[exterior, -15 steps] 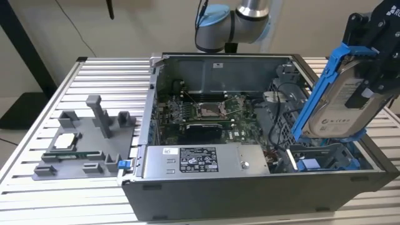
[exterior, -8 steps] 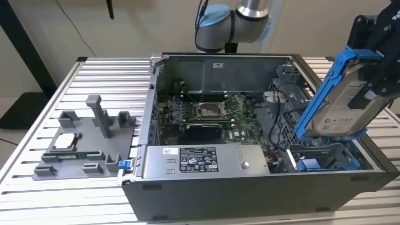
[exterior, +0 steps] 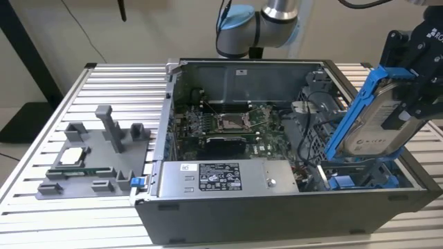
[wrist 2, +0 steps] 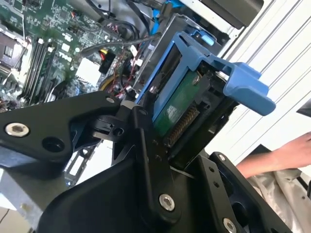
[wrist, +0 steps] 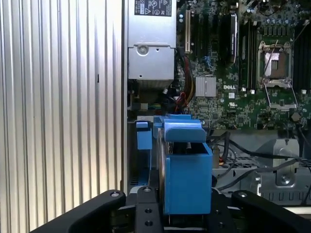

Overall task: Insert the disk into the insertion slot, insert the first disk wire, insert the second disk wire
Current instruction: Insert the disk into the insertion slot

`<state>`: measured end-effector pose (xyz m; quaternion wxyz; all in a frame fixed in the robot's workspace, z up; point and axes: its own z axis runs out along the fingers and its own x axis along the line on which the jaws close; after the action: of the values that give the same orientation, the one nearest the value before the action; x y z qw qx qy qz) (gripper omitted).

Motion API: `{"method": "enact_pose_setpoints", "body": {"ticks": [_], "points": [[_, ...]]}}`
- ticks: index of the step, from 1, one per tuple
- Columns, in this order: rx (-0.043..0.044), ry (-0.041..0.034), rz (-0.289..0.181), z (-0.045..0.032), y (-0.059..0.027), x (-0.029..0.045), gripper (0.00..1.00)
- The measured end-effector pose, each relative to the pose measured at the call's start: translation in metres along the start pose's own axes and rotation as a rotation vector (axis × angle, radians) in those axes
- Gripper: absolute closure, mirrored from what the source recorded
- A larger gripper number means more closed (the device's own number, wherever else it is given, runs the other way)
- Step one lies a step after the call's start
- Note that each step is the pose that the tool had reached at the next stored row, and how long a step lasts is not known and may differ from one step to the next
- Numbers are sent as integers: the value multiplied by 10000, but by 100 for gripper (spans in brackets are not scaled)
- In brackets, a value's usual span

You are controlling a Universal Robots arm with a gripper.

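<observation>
- gripper (exterior: 405,96) jaws are clamped on the disk (exterior: 377,119), taking it at the upper end, across its two flat faces.
- disk is in the air at the exterior view's right, over the near right corner of the open PC case (exterior: 277,218). It is tilted, top leaning toward the exterior view's right.
- lower end of the disk hangs just above the insertion slot (exterior: 370,171). Not seated; I cannot tell whether the bottom edge touches the cage.
- the other blue carrier (exterior: 344,182) sits just beside that slot (not ours).
- no wire is in the jaws; both wire steps look undone.
- handling, my judgement: the drive is dense and rigid and the plastic frame flexes a little. The drive is shock-sensitive, so no dropping or forcing it in skewed.
- a person's hand (wrist 2: 286,155) rests on the slatted table (exterior: 41,218) near the case in the second wrist view.
</observation>
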<state>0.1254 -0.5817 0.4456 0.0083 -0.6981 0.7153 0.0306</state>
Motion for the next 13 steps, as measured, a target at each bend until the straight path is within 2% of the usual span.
{"method": "enact_pose_setpoints", "body": {"ticks": [4,10,13], "points": [[22,-8,131,66,-8,7,100],[21,-37,133,103,-68,9,100],[22,-34,133,151,-96,11,100]]}}
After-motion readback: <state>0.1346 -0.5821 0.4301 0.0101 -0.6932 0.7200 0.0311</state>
